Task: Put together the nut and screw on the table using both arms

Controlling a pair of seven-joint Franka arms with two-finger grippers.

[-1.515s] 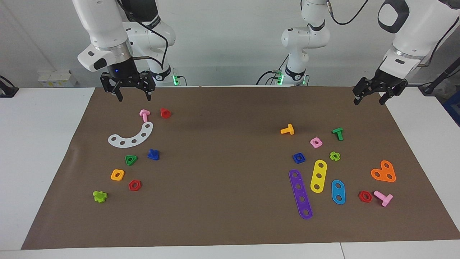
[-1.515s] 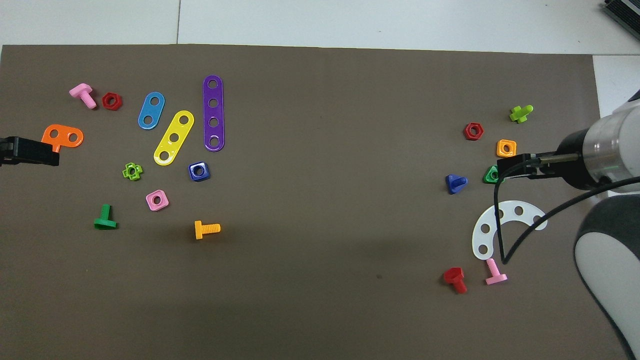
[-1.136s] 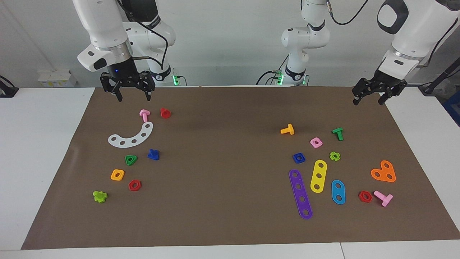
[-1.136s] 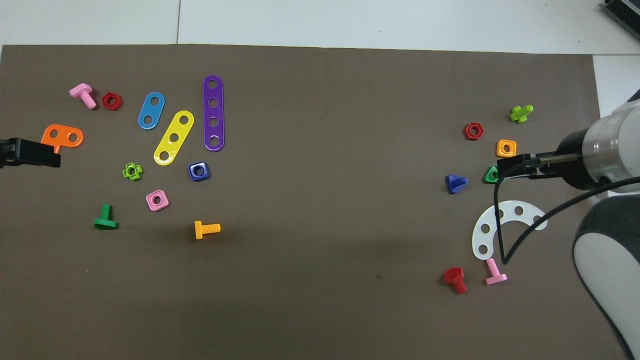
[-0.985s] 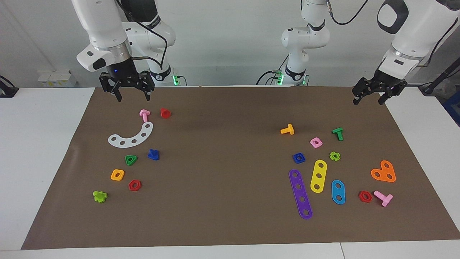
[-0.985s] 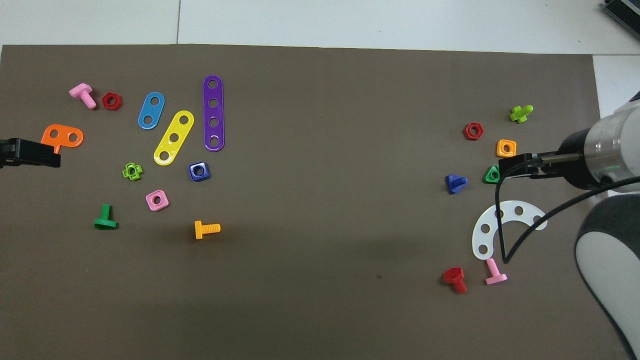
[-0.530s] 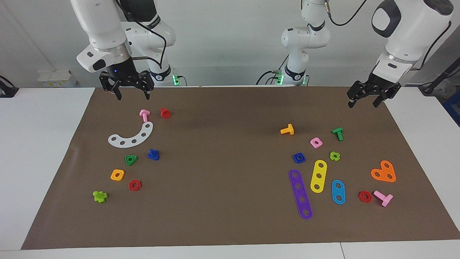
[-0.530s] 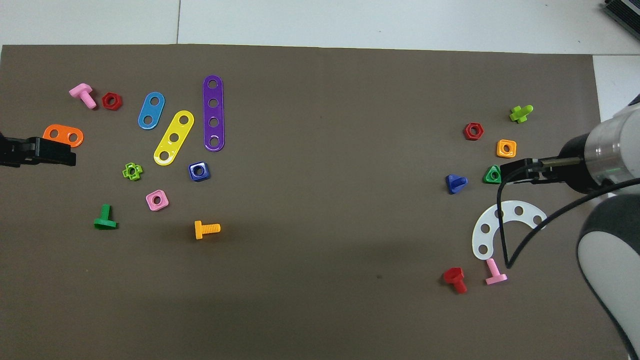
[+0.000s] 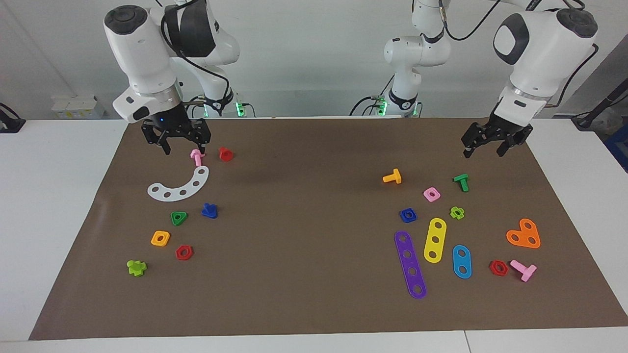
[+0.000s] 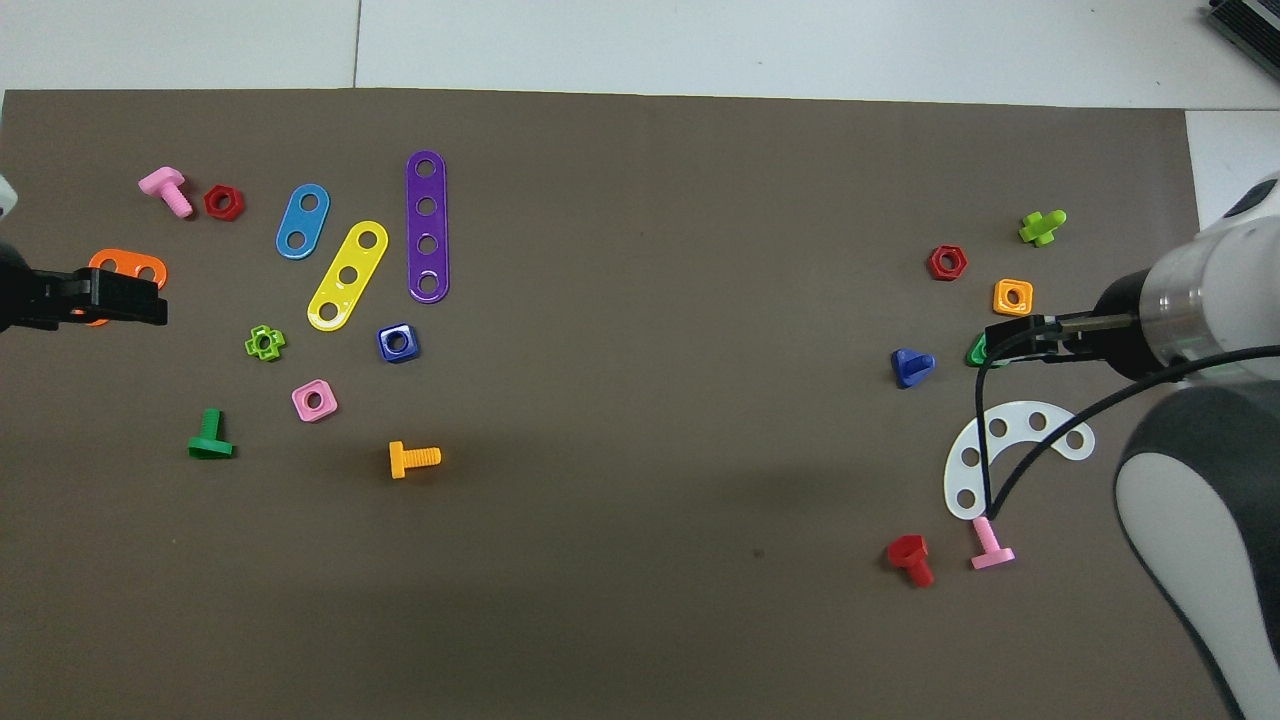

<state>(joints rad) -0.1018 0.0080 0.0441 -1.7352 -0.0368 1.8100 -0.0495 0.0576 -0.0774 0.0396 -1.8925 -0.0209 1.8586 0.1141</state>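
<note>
The dark-blue nut [image 9: 407,214] lies flat on the brown mat [image 9: 314,245] toward the left arm's end, beside the purple strip; it also shows in the overhead view [image 10: 398,342]. The dark-blue screw [image 9: 209,211] lies toward the right arm's end [image 10: 911,367]. My left gripper [image 9: 482,154] is open and empty, up over the mat close to the green bolt [image 9: 461,182]; the overhead view shows it over the orange plate [image 10: 130,300]. My right gripper [image 9: 184,149] is open and empty, up over the green triangular nut; it also shows in the overhead view [image 10: 1005,336].
Near the screw lie a white curved strip [image 9: 179,186], a red bolt [image 9: 225,154], a green triangular nut [image 9: 178,217] and an orange square nut [image 9: 160,238]. Near the nut lie a pink nut [image 9: 431,194], an orange bolt [image 9: 392,176], a yellow strip [image 9: 434,239] and a purple strip [image 9: 410,264].
Both grippers have come down and out over the mat. The left one moved toward the green bolt, the right one a little way down. No part has moved.
</note>
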